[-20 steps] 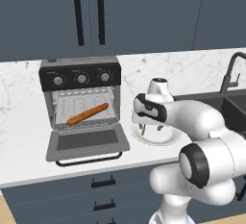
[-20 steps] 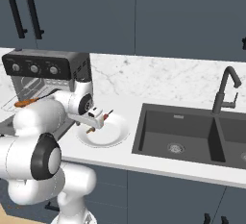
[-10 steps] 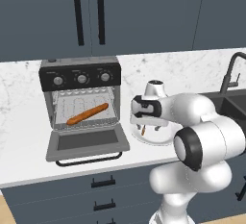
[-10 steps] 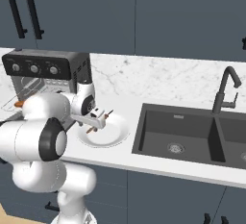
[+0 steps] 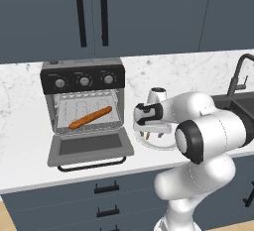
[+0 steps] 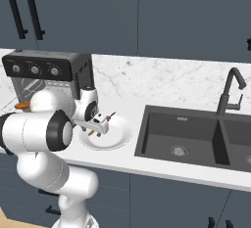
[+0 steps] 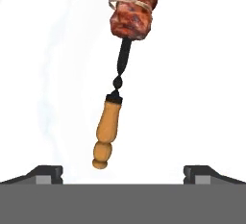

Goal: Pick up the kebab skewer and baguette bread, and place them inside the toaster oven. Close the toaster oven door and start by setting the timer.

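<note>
The kebab skewer (image 7: 106,134) lies on a white plate (image 7: 192,74), its wooden handle toward me and its meat chunks (image 7: 134,11) farther off. My gripper (image 7: 123,172) hangs open just over the handle, one fingertip (image 7: 45,172) on each side and well apart from it. From the base, the gripper (image 5: 147,132) sits over the plate (image 5: 166,145), right of the toaster oven (image 5: 84,101). The toaster oven door (image 5: 92,146) is dropped open. The baguette bread (image 5: 90,117) lies on the rack inside. In the right base view the skewer (image 6: 111,116) pokes out beyond the gripper (image 6: 98,124).
Three knobs (image 5: 84,81) line the oven's top panel. A dark sink (image 6: 181,139) with a black faucet (image 6: 230,90) lies to the right of the plate (image 6: 120,136). Cabinet doors with black handles (image 5: 92,12) rise behind the marble counter (image 5: 25,141).
The arm's elbow has risen while the hand stays over the plate. The jaws remain open and the skewer has not moved.
</note>
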